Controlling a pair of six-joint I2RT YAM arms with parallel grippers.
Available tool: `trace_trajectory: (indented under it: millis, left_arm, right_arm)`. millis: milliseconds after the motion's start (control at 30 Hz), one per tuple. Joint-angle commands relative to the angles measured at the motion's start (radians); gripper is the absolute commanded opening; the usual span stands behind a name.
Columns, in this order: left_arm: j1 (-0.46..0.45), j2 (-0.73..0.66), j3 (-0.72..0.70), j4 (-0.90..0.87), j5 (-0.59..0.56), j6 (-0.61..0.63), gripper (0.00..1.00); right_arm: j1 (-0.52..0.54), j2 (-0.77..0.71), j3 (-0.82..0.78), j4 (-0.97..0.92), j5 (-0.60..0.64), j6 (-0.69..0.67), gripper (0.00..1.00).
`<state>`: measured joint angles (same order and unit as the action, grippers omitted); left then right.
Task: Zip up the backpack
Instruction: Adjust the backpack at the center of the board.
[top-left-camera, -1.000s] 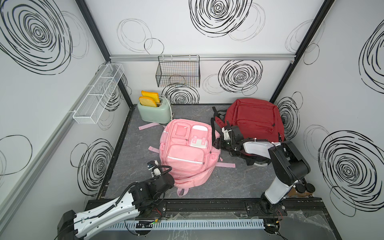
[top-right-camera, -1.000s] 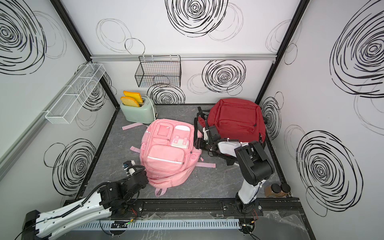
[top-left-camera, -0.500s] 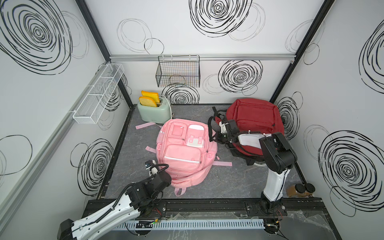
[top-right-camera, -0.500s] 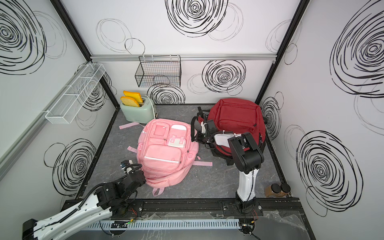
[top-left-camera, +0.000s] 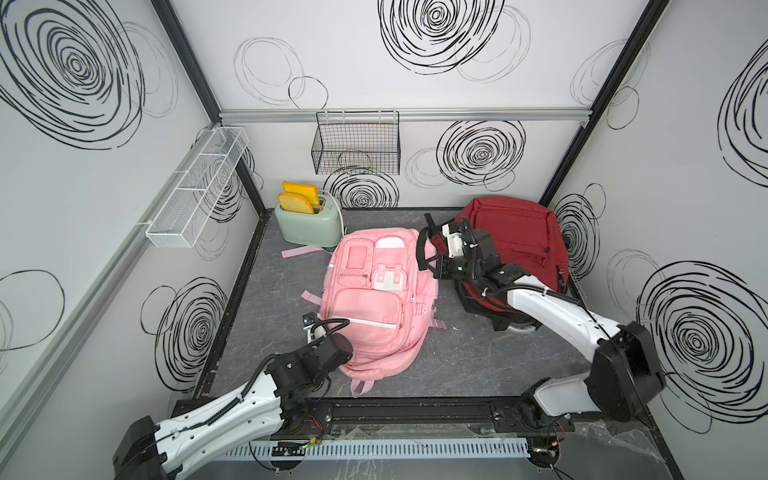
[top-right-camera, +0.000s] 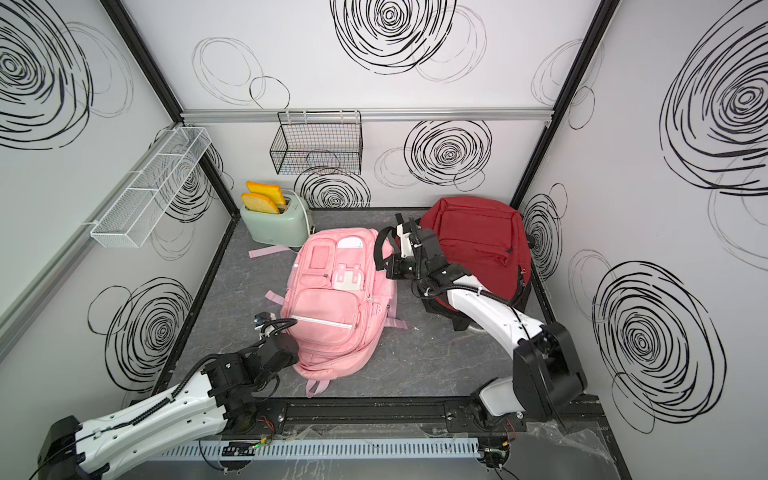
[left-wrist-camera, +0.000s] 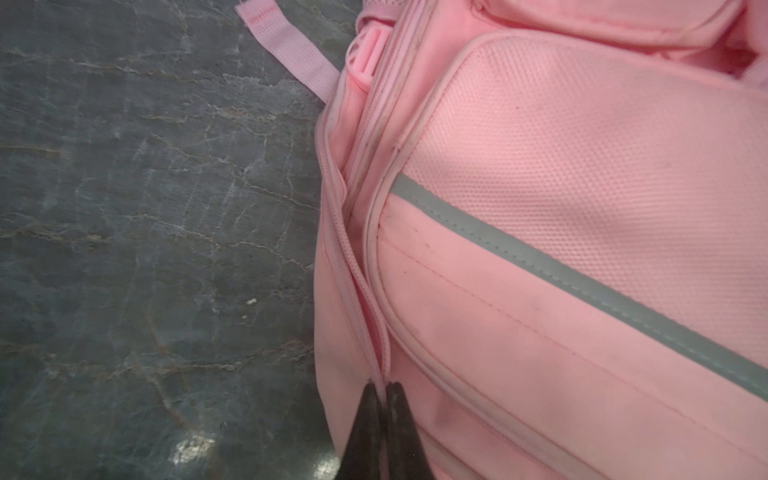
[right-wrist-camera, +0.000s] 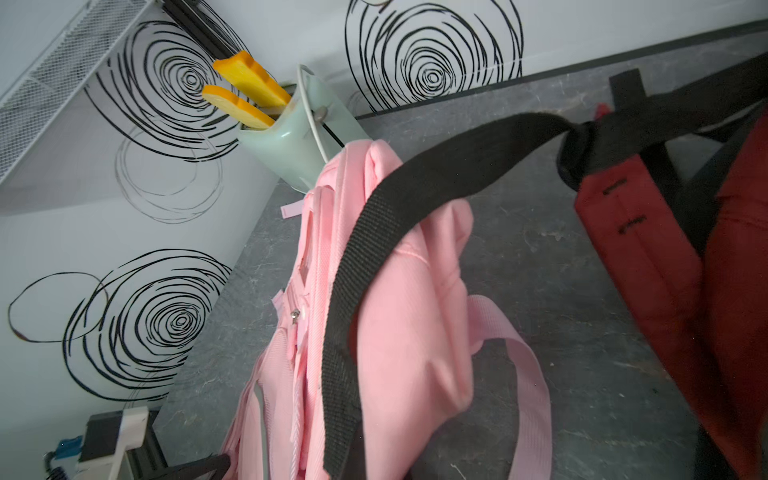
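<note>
Left gripper (left-wrist-camera: 380, 399): its two dark fingertips are pressed together on the pink zipper track (left-wrist-camera: 376, 328) at the lower left corner of the pink backpack (top-left-camera: 374, 291). Just beyond the pinch the two sides of the track stand slightly apart, with a dark gap between them.

The right gripper (top-left-camera: 437, 266) is closed too. It sits at the upper right edge of the pink backpack, between that bag and the red backpack (top-left-camera: 519, 232). One black strap (right-wrist-camera: 415, 199) arcs from the red bag right up to it and hides the fingertips in the wrist view, so I cannot tell whether anything is pinched.

There are two backpacks. The pink one lies flat, front up, near the middle of the dark stone-patterned counter (top-left-camera: 270, 299). The red one lies in the far right corner. One small metal zipper pull (right-wrist-camera: 295, 316) shows on the pink bag's side.

Also on the counter is one mint-green toaster (top-left-camera: 309, 226) in the far left corner, just beside the pink bag's top, with two orange slices (top-left-camera: 296, 203) standing in its slots. The walls carry two wire racks (one black, one white): a black basket (top-left-camera: 357, 149) on the back wall and a white mesh shelf (top-left-camera: 195, 191) on the left wall.
</note>
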<state>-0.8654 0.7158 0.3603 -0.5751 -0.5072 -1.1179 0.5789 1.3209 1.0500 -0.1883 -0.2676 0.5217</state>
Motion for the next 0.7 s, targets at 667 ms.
trace_trajectory:
  millis: [667]
  left_arm:
    - [0.247, 0.572, 0.502, 0.491, 0.198, 0.257, 0.0]
  right_arm:
    - [0.336, -0.405, -0.56, 0.112, 0.443, 0.291, 0.34]
